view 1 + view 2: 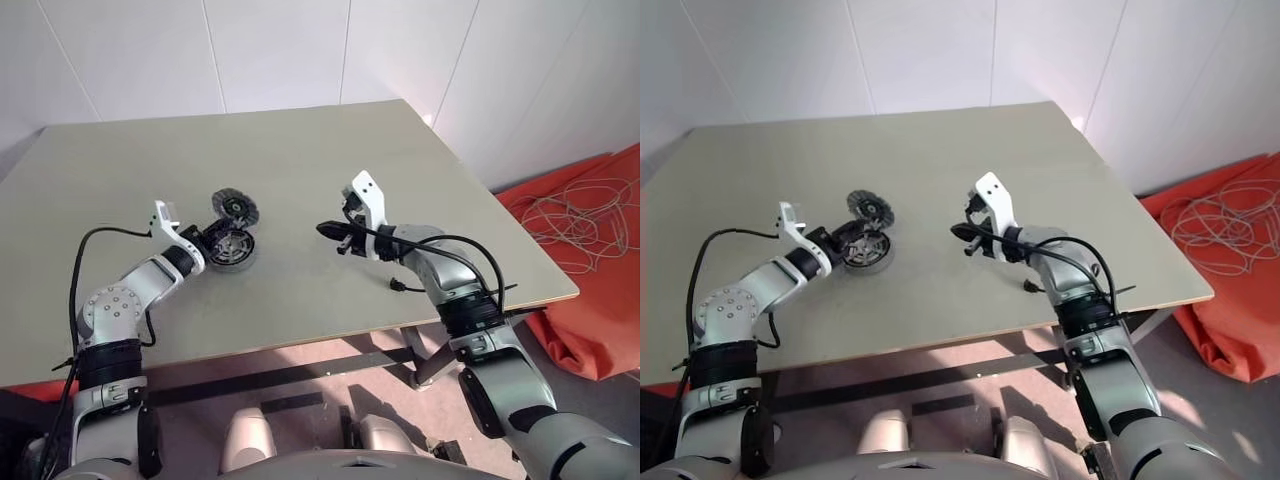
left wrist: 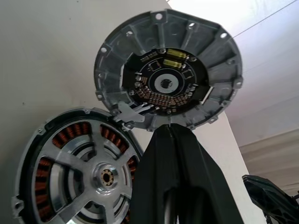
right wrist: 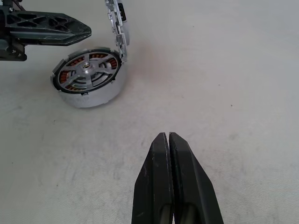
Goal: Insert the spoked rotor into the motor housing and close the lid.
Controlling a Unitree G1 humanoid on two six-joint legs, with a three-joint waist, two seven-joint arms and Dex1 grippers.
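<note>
On a pale grey table, the left gripper reaches to the motor housing, beside the lid standing tilted on edge against the housing's far rim. The right gripper hovers well apart, fingers together. An orange sheet with pale cord lies beside the table.

arms: silver-grey, black joints | cables: black | wrist mounts: white | jaws: black, tapered
</note>
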